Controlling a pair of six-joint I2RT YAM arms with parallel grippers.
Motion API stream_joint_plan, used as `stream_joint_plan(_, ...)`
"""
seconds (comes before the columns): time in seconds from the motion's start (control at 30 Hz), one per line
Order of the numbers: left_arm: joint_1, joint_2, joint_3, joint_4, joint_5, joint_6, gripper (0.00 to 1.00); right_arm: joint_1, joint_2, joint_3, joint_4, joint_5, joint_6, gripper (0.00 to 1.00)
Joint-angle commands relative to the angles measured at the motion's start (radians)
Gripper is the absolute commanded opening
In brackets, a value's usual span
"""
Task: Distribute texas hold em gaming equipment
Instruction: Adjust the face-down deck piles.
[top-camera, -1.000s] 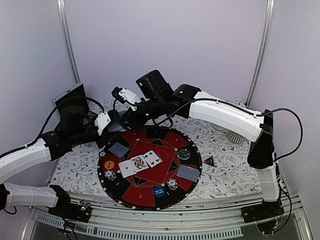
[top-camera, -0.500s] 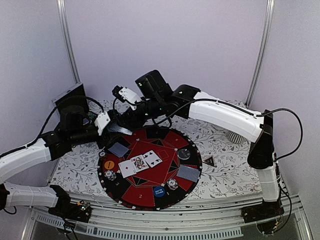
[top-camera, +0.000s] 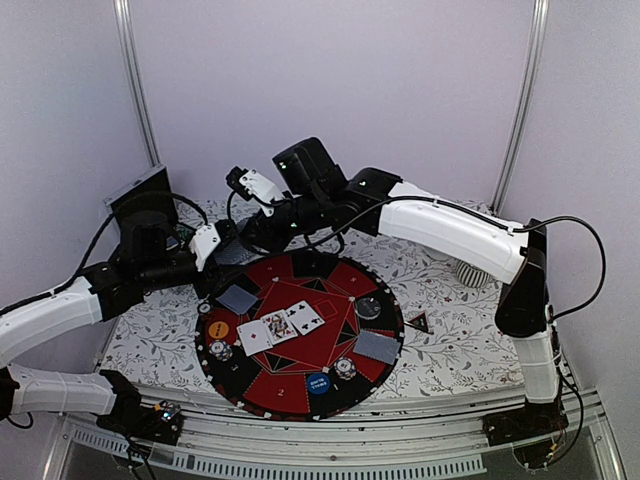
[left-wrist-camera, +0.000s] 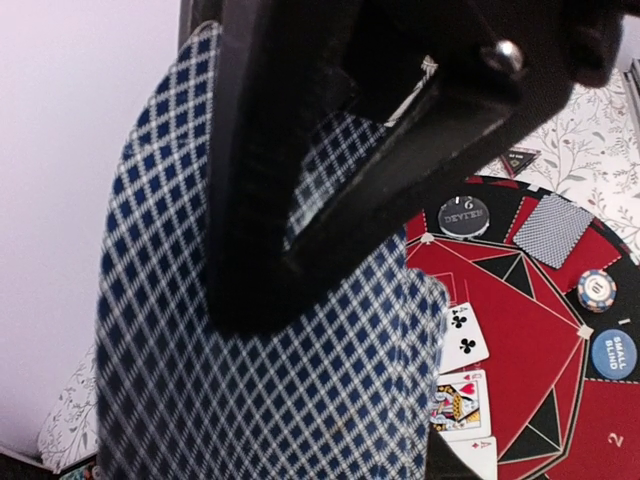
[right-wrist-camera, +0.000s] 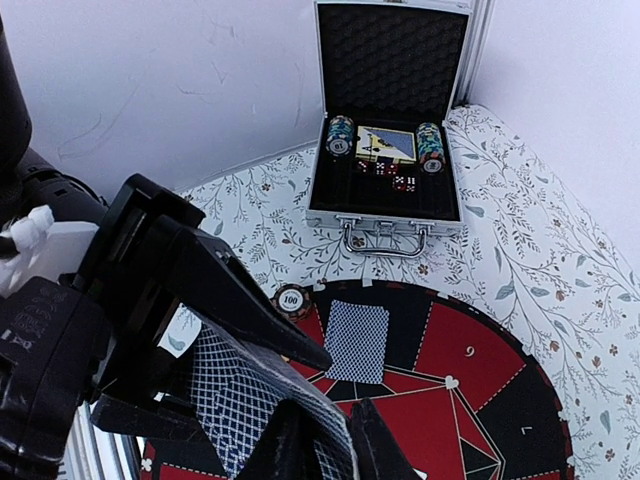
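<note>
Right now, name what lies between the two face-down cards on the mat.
Three fanned face-up cards lie between the left face-down card and the right face-down card, seen in the top view.

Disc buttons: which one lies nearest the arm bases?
The blue disc button, at the mat's near edge. The orange disc button sits on the left rim, the dark dealer button farther back, right of centre.

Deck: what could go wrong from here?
1. The right gripper seems to pinch only the edge of the top card; it may slip free or drag extra cards along.
2. The deck looks slightly fanned in the left gripper; a tug could spill cards.
</note>
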Motion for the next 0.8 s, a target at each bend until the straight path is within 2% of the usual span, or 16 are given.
stream_joint_plan(0.0,-0.01,0.001,0.016,0.03,-0.027,0.02,0.42,-0.006,-0.049,-0.007,-0.015,0.033,-0.001,0.13)
stream_joint_plan(0.07,-0.01,0.001,0.012,0.033,-0.034,0.027,0.42,-0.004,-0.052,-0.008,-0.038,-0.046,-0.034,0.05)
stream_joint_plan(0.13,-0.01,-0.003,0.01,0.035,-0.024,0.032,0.42,0.006,-0.059,-0.027,-0.052,-0.084,-0.079,0.02)
stream_joint_plan(0.43,-0.01,-0.01,0.012,0.034,0.031,0.019,0.42,0.023,-0.027,-0.039,-0.006,-0.106,-0.267,0.01)
stream_joint_plan(0.77,-0.01,-0.025,0.002,0.049,0.065,0.021,0.42,0.023,0.046,0.008,0.027,-0.147,-0.226,0.01)
